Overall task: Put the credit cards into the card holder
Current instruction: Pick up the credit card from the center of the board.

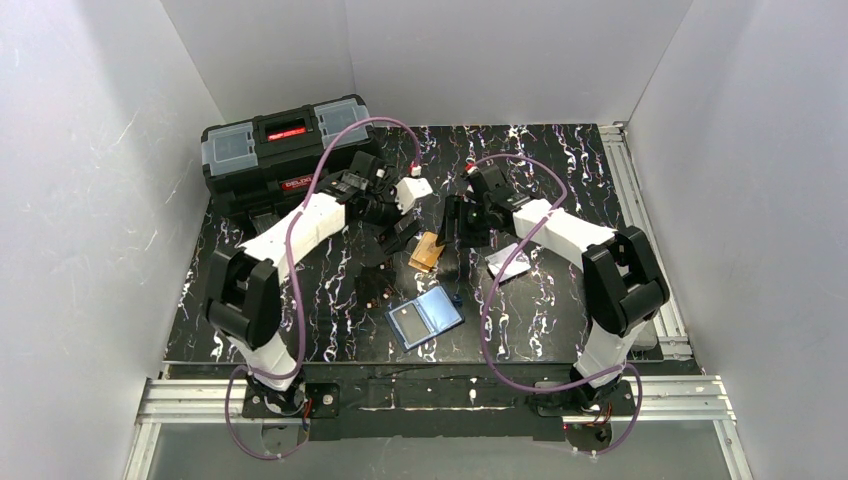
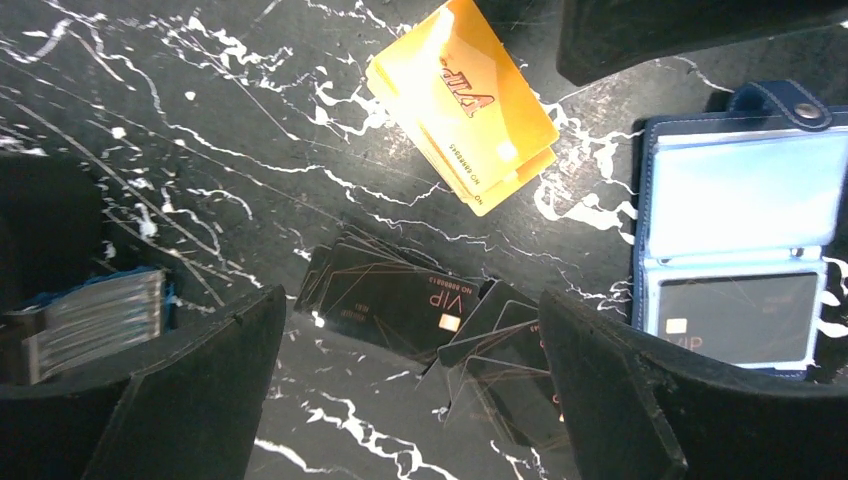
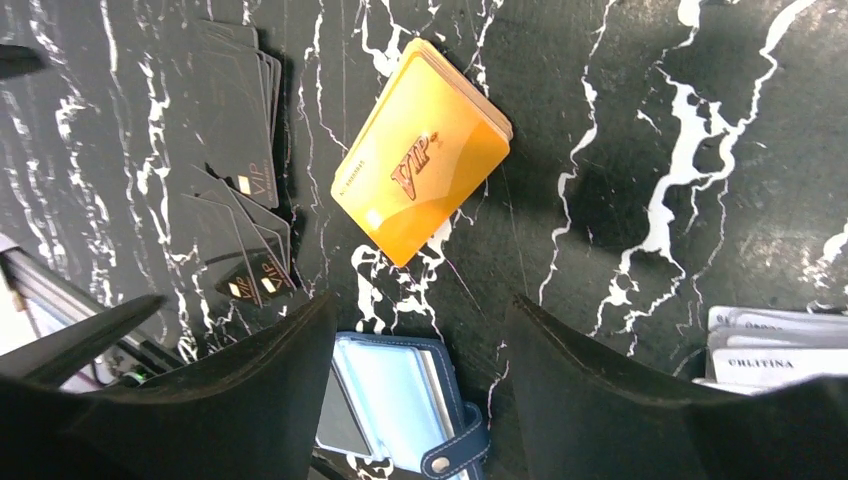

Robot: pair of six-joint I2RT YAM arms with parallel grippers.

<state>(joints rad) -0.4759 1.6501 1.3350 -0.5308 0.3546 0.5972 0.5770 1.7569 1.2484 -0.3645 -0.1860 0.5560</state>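
Observation:
A stack of orange-yellow credit cards (image 1: 427, 251) lies mid-table; it also shows in the left wrist view (image 2: 465, 105) and the right wrist view (image 3: 420, 165). The navy card holder (image 1: 425, 317) lies open in front of it, light blue inside. One of its clear pockets holds a black VIP card (image 2: 735, 318), and its snap tab (image 3: 455, 458) hangs free. Whitish cards (image 1: 508, 264) lie to the right, also seen in the right wrist view (image 3: 775, 350). My left gripper (image 1: 400, 235) is open and empty above the fanned black VIP cards (image 2: 400, 300). My right gripper (image 1: 453, 240) is open and empty beside the orange stack.
A big black toolbox (image 1: 285, 150) stands at the back left. The fanned black cards (image 1: 375, 286) lie left of the card holder. White walls close in three sides of the black marbled table (image 1: 560, 300).

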